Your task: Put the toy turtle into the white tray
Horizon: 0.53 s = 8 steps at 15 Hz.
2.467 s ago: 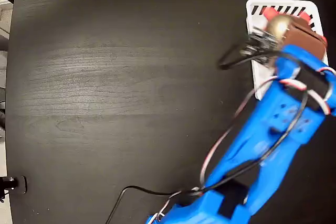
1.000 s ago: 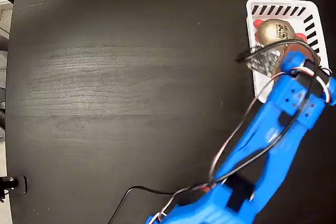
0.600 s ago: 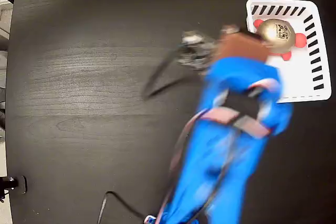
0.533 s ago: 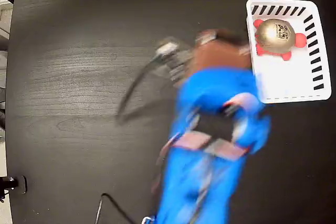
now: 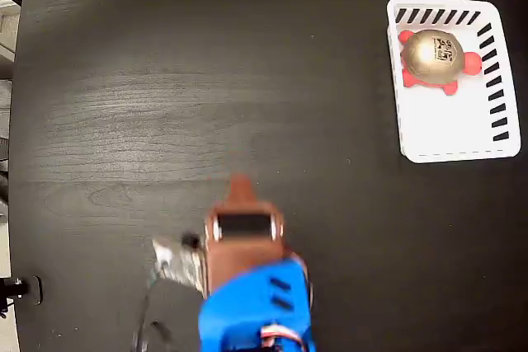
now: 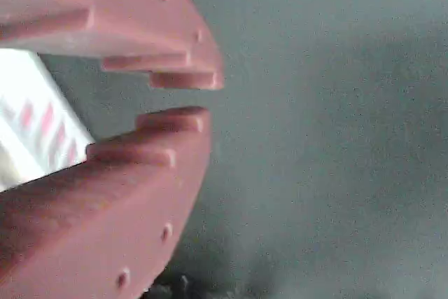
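Note:
The toy turtle (image 5: 432,53), gold-shelled with a red head and feet, lies in the far end of the white tray (image 5: 452,125) at the upper right of the fixed view. My gripper (image 5: 240,184) is far from it, low in the middle of the table, with its brown fingers pointing up the picture on the blue arm (image 5: 252,311). In the wrist view the gripper (image 6: 187,97) has its tips almost together with only a thin slit, and nothing is held. A white slotted wall of the tray (image 6: 31,127) shows blurred at the left behind the fingers.
The dark wood table (image 5: 165,105) spreads wide between gripper and tray. A grey module with cables (image 5: 176,261) hangs left of the wrist. The table's left edge runs near a small black fixture (image 5: 21,289).
The turtle was let go into the tray and stays there. The arm swung away left and down across the table, and its fingers have drawn together.

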Each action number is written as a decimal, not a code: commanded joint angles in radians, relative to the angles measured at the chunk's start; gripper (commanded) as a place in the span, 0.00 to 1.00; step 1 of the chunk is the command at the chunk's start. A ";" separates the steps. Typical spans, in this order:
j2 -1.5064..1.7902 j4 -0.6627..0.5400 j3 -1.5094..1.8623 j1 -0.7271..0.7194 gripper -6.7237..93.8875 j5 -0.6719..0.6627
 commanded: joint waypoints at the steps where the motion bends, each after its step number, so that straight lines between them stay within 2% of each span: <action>1: 0.238 -0.014 0.216 -0.012 0.07 0.006; 5: 0.531 0.126 0.390 0.017 0.07 0.011; 8: 0.626 0.216 0.419 0.034 0.07 0.020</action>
